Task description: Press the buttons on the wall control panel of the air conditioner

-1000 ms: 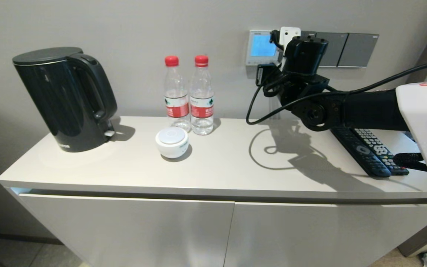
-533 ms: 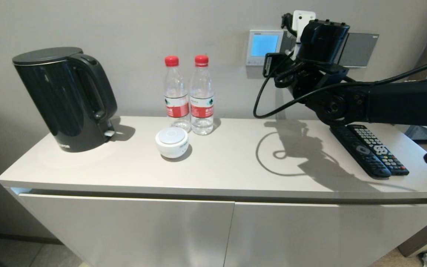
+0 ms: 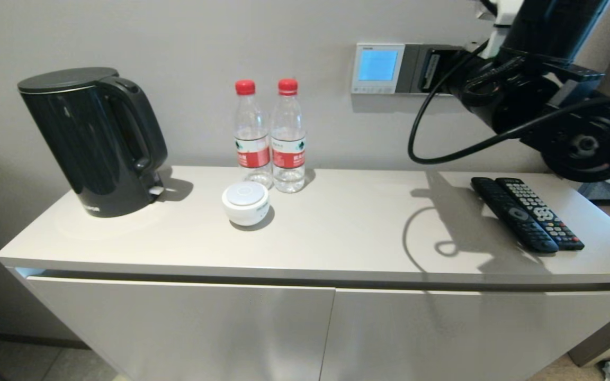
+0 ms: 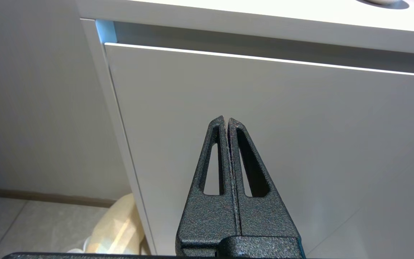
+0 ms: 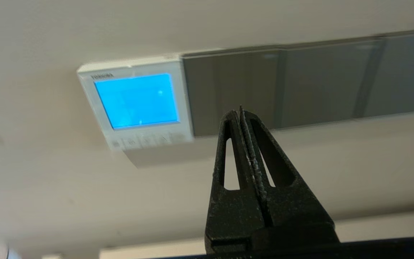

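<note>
The air conditioner's wall control panel (image 3: 377, 67) is a small white-framed square on the wall with its screen lit pale blue. It also shows in the right wrist view (image 5: 137, 102). The buttons (image 3: 373, 90) are a row of tiny pale keys under the screen, blurred in the right wrist view (image 5: 146, 139). My right gripper (image 5: 238, 112) is shut and empty. It is off the wall, in front of the dark grey switch plate beside the panel and apart from the buttons. My right arm (image 3: 548, 79) is raised at the upper right. My left gripper (image 4: 226, 119) is shut and empty, parked low before the cabinet door.
Dark grey switch plates (image 5: 300, 82) adjoin the panel. On the cabinet top (image 3: 347, 233) stand a black kettle (image 3: 93, 140), two water bottles (image 3: 270, 137) and a white round device (image 3: 245, 202). Two black remotes (image 3: 527, 211) lie under my right arm.
My right arm has swung right and up, away from the panel. The panel, partly covered by the arm a second ago, now shows whole in the head view.
</note>
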Available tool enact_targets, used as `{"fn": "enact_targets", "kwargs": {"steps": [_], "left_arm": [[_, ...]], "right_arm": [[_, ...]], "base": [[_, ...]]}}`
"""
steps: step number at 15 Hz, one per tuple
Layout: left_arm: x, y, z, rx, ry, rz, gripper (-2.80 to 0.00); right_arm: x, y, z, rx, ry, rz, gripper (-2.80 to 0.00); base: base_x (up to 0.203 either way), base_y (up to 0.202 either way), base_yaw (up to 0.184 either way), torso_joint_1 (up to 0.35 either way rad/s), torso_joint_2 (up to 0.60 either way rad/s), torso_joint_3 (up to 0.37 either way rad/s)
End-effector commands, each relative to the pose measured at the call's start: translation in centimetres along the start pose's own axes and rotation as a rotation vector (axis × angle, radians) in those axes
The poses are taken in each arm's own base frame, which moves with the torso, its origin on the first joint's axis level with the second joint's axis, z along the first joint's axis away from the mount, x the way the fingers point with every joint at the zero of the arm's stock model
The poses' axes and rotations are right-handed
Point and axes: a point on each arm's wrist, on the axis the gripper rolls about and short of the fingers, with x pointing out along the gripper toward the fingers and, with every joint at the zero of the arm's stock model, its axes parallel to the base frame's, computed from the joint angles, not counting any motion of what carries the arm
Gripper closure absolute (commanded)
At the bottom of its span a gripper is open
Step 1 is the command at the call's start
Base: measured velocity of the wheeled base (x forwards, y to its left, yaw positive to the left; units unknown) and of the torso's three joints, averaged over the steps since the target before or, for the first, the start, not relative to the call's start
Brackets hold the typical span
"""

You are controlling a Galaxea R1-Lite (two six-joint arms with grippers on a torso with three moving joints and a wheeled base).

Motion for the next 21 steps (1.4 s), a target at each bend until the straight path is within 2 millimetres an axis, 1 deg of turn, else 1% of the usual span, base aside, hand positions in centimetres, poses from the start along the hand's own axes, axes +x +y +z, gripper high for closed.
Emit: {"fn": "enact_targets", "kwargs": {"steps": [1,2,4,5,6,8,11,13,15,19,21], "left_arm": [[0.0,0.0,0.0,-0.001,-0.001,0.000,0.00],[0.0,0.0,0.0,-0.001,-0.001,0.000,0.00],[0.0,0.0,0.0,-0.001,-0.001,0.000,0.00],[0.0,0.0,0.0,-0.001,-0.001,0.000,0.00],[0.0,0.0,0.0,-0.001,-0.001,0.000,0.00],[0.0,0.0,0.0,-0.001,-0.001,0.000,0.00],[0.0,0.0,0.0,-0.001,-0.001,0.002,0.00],[0.0,0.0,0.0,-0.001,-0.001,0.000,0.00],[0.0,0.0,0.0,-0.001,-0.001,0.000,0.00],[0.0,0.0,0.0,-0.001,-0.001,0.002,0.00],[0.0,0.0,0.0,-0.001,-0.001,0.000,0.00]], "right_arm": [[-3.8,-2.4,2.8,0.019,-0.034,-0.008,0.00],[-5.6,-3.4,3.0,0.016,-0.022,-0.008,0.00],[-10.1,-5.9,2.9,0.015,0.000,-0.011,0.00],[-12.7,-7.3,2.5,0.011,0.014,-0.013,0.00],[-14.6,-8.3,1.8,0.004,0.032,-0.015,0.00],[-18.9,-10.4,-1.2,-0.038,0.108,-0.035,0.00],[-23.8,-12.8,-6.1,-0.121,0.234,-0.092,0.00],[-26.1,-14.5,-9.3,-0.188,0.311,-0.188,0.00],[-28.3,-15.8,-11.3,-0.214,0.338,-0.267,0.00],[-31.4,-17.5,-13.1,-0.233,0.335,-0.467,0.00],[-33.3,-17.8,-13.6,-0.233,0.312,-0.502,0.00]], "base": [[0.000,0.000,0.000,0.000,0.00,0.000],[0.000,0.000,0.000,0.000,0.00,0.000],[0.000,0.000,0.000,0.000,0.00,0.000],[0.000,0.000,0.000,0.000,0.00,0.000],[0.000,0.000,0.000,0.000,0.00,0.000],[0.000,0.000,0.000,0.000,0.00,0.000],[0.000,0.000,0.000,0.000,0.00,0.000],[0.000,0.000,0.000,0.000,0.00,0.000],[0.000,0.000,0.000,0.000,0.00,0.000],[0.000,0.000,0.000,0.000,0.00,0.000],[0.000,0.000,0.000,0.000,0.00,0.000]]}}
